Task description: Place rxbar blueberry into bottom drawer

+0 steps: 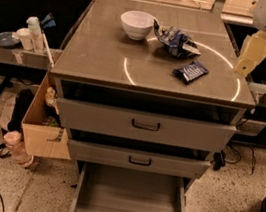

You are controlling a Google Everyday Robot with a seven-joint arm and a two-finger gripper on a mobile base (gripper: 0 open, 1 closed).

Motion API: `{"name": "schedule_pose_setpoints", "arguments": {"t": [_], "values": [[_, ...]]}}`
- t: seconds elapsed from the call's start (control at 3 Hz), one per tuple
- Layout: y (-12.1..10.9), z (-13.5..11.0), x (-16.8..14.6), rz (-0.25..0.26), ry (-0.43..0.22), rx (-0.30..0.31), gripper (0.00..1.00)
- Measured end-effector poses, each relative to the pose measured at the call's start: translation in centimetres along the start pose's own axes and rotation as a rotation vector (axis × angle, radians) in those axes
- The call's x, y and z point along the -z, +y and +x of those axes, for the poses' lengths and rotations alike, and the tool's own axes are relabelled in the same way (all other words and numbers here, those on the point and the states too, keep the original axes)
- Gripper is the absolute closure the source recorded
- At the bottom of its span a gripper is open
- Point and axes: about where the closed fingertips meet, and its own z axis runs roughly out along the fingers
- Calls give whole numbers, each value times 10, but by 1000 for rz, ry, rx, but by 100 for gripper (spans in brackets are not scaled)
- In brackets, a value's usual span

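The rxbar blueberry [191, 71], a small flat bar in a dark navy wrapper with white lettering, lay at an angle on the right front of the cabinet top [100, 57]. The bottom drawer [129, 204], a plain grey metal tray, stood pulled out at floor level, while the gripper [244, 67] hung over the top's right edge.

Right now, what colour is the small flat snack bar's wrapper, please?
Snack bar wrapper: dark navy, white lettering, best in camera view; gripper hangs to its right.

Speckled floor [238, 206], cardboard box [41, 138] beside cabinet [105, 58]; gripper [246, 63] over its right edge.
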Motion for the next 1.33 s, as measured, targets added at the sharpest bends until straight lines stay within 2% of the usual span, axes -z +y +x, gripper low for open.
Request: {"name": "schedule_pose_setpoints", "arguments": {"t": [0.33, 0.67, 1.0, 1.33], "values": [[-17, 2, -20, -27, 4, -9, 0], [-32, -2, -44, -77, -1, 6, 0], [-64, -11, -83, -123, -25, 17, 0], [-79, -17, -85, -77, -44, 16, 0]]}}
